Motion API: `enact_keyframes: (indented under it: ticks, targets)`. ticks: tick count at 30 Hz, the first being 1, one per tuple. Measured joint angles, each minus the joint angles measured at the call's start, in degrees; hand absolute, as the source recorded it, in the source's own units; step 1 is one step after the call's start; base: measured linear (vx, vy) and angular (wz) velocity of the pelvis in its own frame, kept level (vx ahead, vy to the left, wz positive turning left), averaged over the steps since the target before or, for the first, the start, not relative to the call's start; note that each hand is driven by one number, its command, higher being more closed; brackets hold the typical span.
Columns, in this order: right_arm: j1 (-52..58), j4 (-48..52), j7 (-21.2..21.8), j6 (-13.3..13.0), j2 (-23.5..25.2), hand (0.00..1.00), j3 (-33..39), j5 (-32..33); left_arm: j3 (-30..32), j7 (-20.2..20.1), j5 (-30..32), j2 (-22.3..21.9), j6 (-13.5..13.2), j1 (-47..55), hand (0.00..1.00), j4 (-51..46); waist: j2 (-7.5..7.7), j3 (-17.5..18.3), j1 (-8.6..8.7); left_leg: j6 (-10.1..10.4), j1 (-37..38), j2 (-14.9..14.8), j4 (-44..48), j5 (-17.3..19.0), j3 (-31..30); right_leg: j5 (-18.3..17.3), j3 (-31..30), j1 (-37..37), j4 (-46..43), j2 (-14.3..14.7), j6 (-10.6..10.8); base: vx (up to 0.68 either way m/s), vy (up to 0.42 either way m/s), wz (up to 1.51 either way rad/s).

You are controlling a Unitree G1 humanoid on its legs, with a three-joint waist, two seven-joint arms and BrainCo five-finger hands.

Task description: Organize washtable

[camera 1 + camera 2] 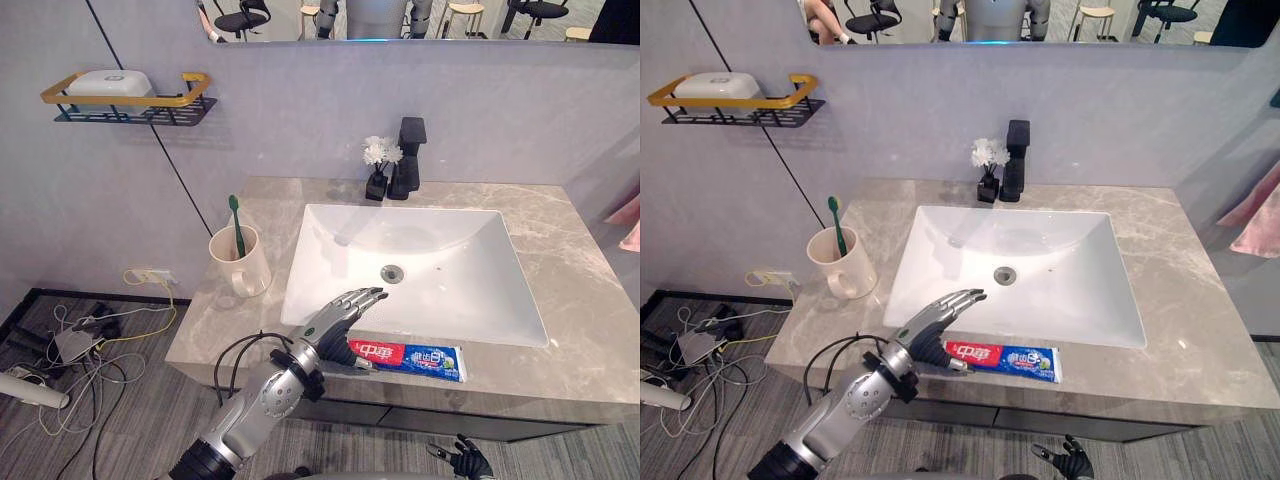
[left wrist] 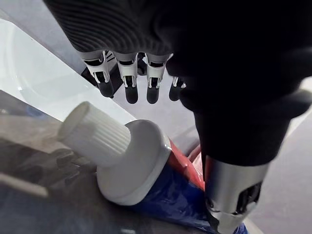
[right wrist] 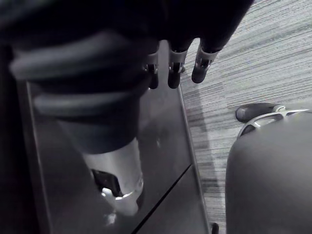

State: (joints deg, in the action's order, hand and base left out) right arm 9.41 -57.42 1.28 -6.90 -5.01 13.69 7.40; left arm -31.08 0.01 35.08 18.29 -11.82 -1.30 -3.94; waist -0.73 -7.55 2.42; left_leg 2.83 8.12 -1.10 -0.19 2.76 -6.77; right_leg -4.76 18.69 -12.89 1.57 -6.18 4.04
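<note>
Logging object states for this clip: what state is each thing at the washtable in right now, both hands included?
toothpaste tube: lying flat at the counter's front edge, cap on.
sink: empty.
cup: upright, left of the sink.
toothbrush: standing in the cup.
faucet: no water running.
flower vase: upright, beside the faucet.
left hand: open, over the toothpaste tube's cap end.
right hand: open, low, below the counter.

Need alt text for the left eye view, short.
Left hand, fingers straight, is at the cap end of a toothpaste tube on the counter in front of the sink. A cup holding a green toothbrush stands left of the sink; a black faucet and flowers stand behind it.
</note>
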Motion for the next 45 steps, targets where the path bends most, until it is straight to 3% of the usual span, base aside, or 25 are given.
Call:
enact_keyframes:
  ticks: [22,23,33,37,45]
  targets:
    - [-0.7,0.0,0.1,0.6,-0.3,0.0,-0.5,0.0,0.1,0.0,3.8,2.1,0.0,0.0,0.0,0.2,-0.47,-0.1,0.28,0.0,0.0,0.0,-0.1,0.0,1.3,1.4,-1.3,0.0,1.7,0.1,0.1,-0.01,0.002,-0.02]
    - [-0.7,0.0,0.1,0.6,-0.4,0.0,-0.6,0.0,0.2,-0.1,3.9,2.3,0.0,0.0,1.0,0.2,-0.48,-0.1,0.31,0.0,0.0,0.0,-0.1,0.0,1.5,1.4,-1.4,0.1,1.7,0.1,0.1,-0.03,0.006,-0.06]
    - [-0.7,0.0,0.2,0.8,-1.6,0.0,-0.7,0.0,0.4,-1.2,3.9,2.8,0.0,-2.1,1.0,1.0,-0.71,-0.1,0.46,0.0,0.1,-0.1,-0.1,0.0,1.6,1.5,-1.6,0.1,1.6,0.1,0.1,-0.02,0.001,-0.01]
    - [-1.2,0.0,0.2,0.8,-1.8,0.0,-0.7,0.0,2.1,-1.3,3.7,2.8,-0.1,-2.7,1.0,1.3,-0.99,-0.3,1.68,0.0,0.2,-0.1,-0.1,0.0,2.0,1.5,-1.9,0.1,1.6,0.1,0.1,0.0,0.0,-0.03]
    - [-1.2,0.0,0.2,0.8,-1.9,0.0,-0.8,0.0,2.1,-1.3,3.3,3.9,-0.5,-2.2,1.0,1.3,-1.13,-0.4,1.6,-0.2,0.5,-0.1,-0.1,0.2,2.3,1.5,-2.3,0.1,1.5,0.1,0.1,-0.02,0.001,-0.02]
